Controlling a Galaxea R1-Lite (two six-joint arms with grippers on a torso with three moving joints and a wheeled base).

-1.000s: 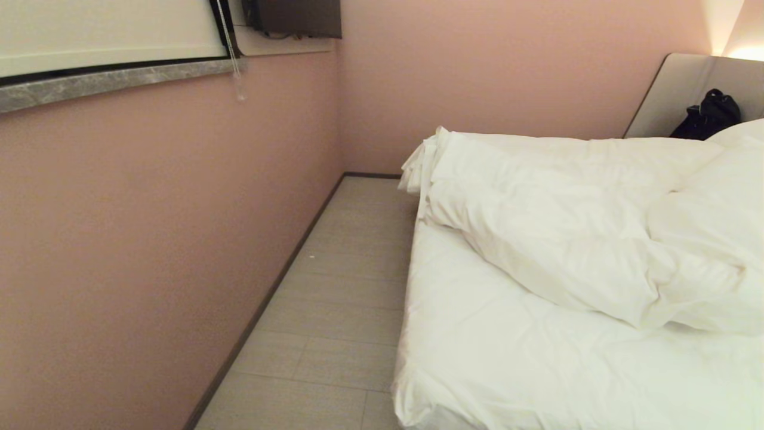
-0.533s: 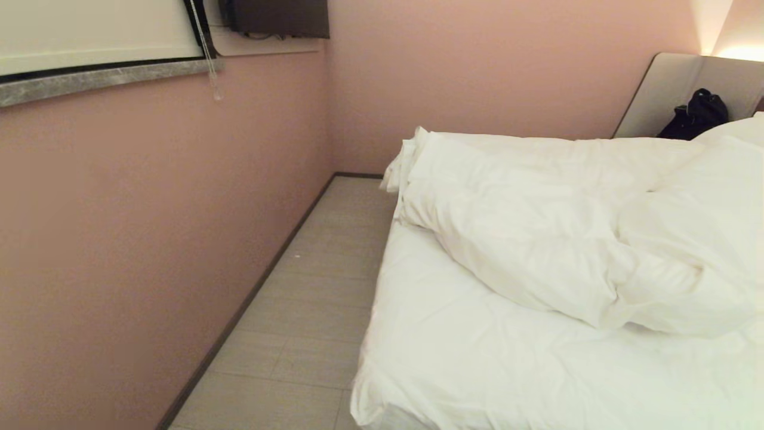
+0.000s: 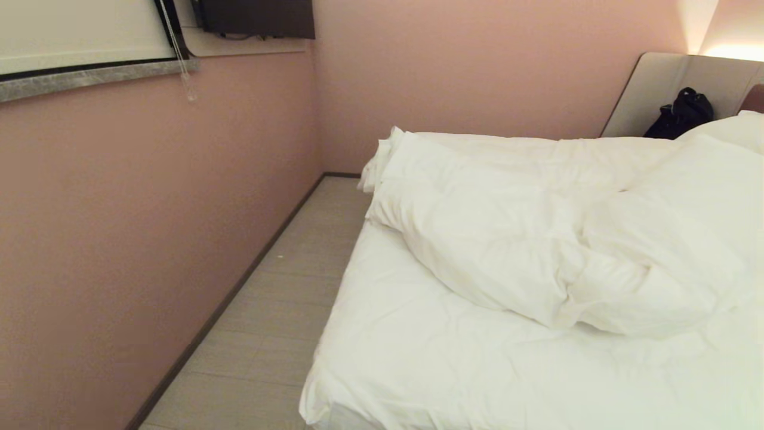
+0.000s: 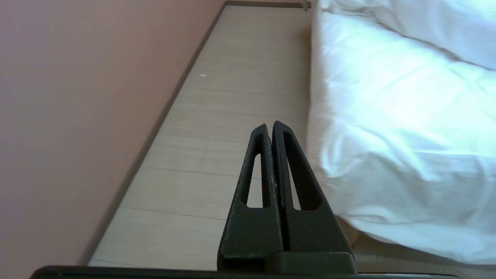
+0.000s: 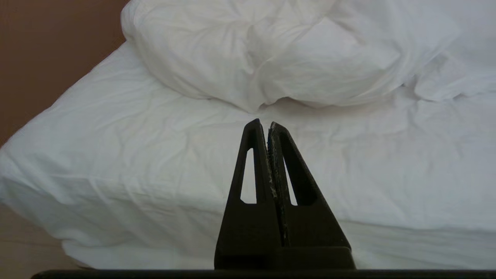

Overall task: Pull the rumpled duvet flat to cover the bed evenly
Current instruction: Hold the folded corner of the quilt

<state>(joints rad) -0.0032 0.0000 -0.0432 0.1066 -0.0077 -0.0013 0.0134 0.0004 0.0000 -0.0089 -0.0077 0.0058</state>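
Note:
The puffy white duvet (image 3: 537, 221) lies bunched in a thick rumpled roll across the far half of the bed (image 3: 430, 364), leaving the near sheeted mattress bare. The right wrist view shows the duvet (image 5: 271, 58) heaped beyond bare sheet. My left gripper (image 4: 270, 128) is shut and empty, out over the floor beside the bed's corner. My right gripper (image 5: 262, 124) is shut and empty, in front of the bed's near edge, short of the duvet. Neither arm shows in the head view.
A pink wall (image 3: 119, 239) runs along the left, with a narrow strip of tiled floor (image 3: 268, 310) between it and the bed. A beige headboard (image 3: 668, 89) with a black bag (image 3: 680, 113) stands at the far right, a pillow (image 3: 740, 128) beside it.
The whole head view has shifted left, so the camera has turned or driven toward the right; the bed and duvet lie as before.

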